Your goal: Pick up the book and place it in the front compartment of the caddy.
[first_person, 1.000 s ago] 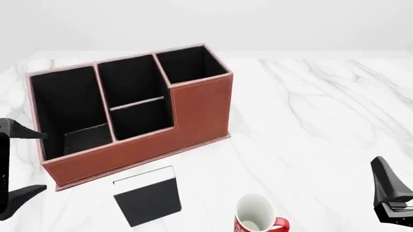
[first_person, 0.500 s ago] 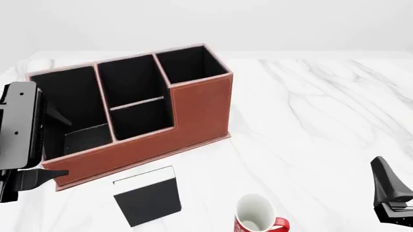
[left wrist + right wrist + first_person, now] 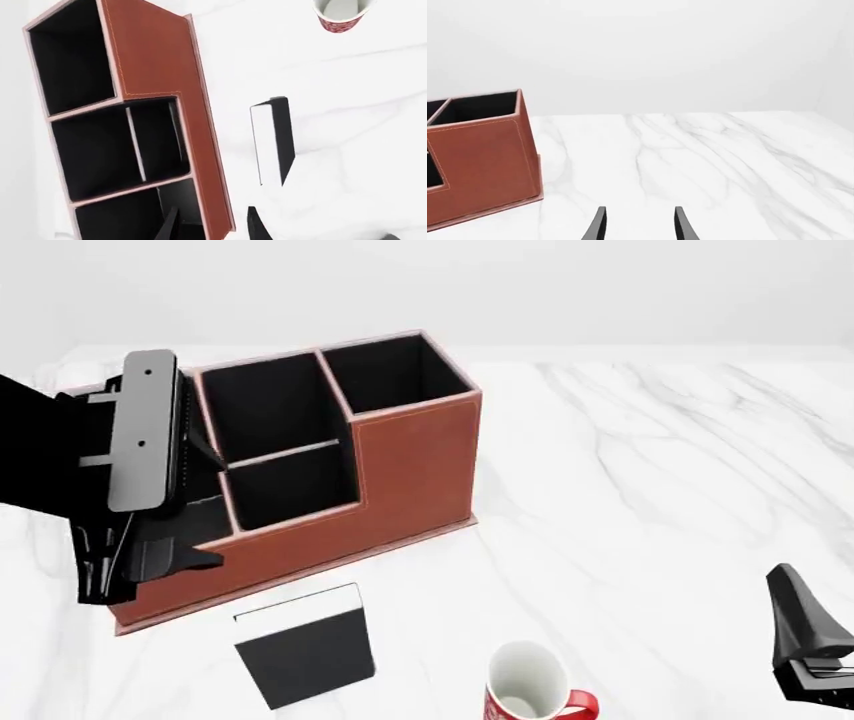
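The book (image 3: 306, 648), black with a white page edge, rests on the table just in front of the caddy (image 3: 400, 460); the left wrist view shows the book (image 3: 283, 140) a short gap from the caddy's (image 3: 160, 55) brown front wall. My left gripper (image 3: 140, 565) hangs open over the caddy's left end. In the left wrist view its fingertips (image 3: 212, 227) straddle that front wall and hold nothing. My right gripper (image 3: 807, 640) stays at the table's near right, open and empty in its own view (image 3: 639, 225), far from the book.
A white-and-red mug (image 3: 530, 695) stands right of the book near the front edge, also seen as a mug (image 3: 340, 12) in the left wrist view. The caddy's right end (image 3: 480, 160) shows in the right wrist view. White marble table (image 3: 667, 470) stretches to the right.
My left arm has swung from the table's left edge rightwards and farther over the caddy's left compartment. The right gripper, book and mug have not moved.
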`<state>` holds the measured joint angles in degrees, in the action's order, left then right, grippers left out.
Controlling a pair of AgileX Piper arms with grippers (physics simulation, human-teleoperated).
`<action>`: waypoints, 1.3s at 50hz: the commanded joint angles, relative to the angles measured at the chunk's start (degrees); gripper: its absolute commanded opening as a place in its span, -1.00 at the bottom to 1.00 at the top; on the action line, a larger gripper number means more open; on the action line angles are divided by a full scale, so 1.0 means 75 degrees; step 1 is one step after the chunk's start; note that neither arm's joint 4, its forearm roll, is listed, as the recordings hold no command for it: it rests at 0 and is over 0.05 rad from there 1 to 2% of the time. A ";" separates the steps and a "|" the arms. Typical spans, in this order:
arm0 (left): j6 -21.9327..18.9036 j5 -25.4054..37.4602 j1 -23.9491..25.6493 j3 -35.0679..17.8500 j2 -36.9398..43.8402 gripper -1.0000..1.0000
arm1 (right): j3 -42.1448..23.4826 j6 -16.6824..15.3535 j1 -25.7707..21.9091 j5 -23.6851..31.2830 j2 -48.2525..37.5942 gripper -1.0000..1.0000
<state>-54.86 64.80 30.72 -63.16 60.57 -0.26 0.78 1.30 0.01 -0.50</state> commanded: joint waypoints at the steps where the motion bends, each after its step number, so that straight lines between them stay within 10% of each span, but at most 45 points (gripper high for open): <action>1: 0.0490 0.0373 0.0788 -0.0367 -0.0225 1.00 | 0.0005 0.0004 -0.0045 -0.0025 -0.0043 1.00; 28: 0.2480 0.0678 0.2342 -0.1364 0.1003 1.00 | 0.0005 0.0004 -0.0045 -0.0025 -0.0043 1.00; 65: 0.2501 0.0678 0.1952 -0.0609 0.0868 1.00 | 0.0005 0.0004 -0.0045 -0.0025 -0.0043 1.00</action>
<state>-36.52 66.34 43.73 -68.02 72.41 -0.26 0.78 1.30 0.01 -0.50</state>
